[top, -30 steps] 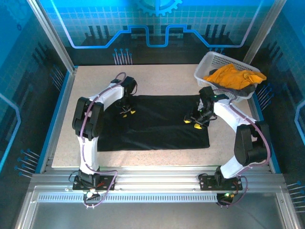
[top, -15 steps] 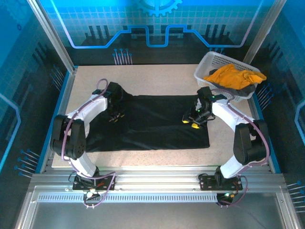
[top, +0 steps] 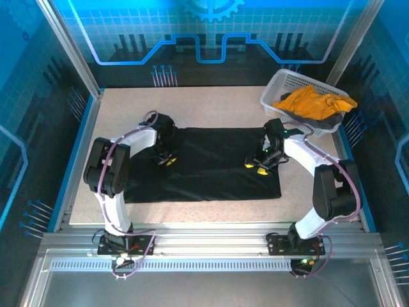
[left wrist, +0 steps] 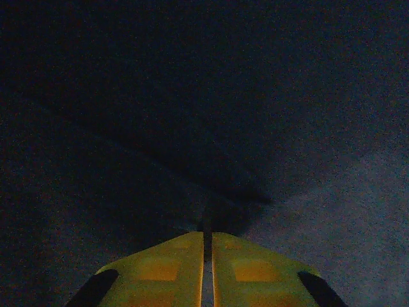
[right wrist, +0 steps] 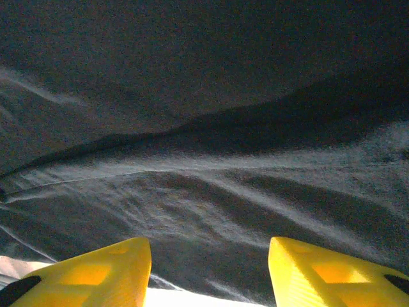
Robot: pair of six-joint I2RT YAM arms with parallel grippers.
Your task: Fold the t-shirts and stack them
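While left fingers [left wrist: 199,240] pinch the black t-shirt [top: 211,167], right fingers [top: 256,167] stand open.

Bare tabletop [top: 211,105] runs open along the far side behind the flat black t-shirt [top: 211,173], with a narrower strip at the near edge. The white basket [top: 276,82] blocks the far right corner. The left arm [top: 137,137] and right arm [top: 303,153] lean over the shirt's ends, its middle free between them.

Logged plain black t-shirt [top: 217,167], mustard-yellow t-shirt [top: 313,101], wht lattice basket [top: 269,96], speckled beige tabletop [top: 211,105], blue grid-pattern backdrop [top: 128,25] w/ cyan outline.
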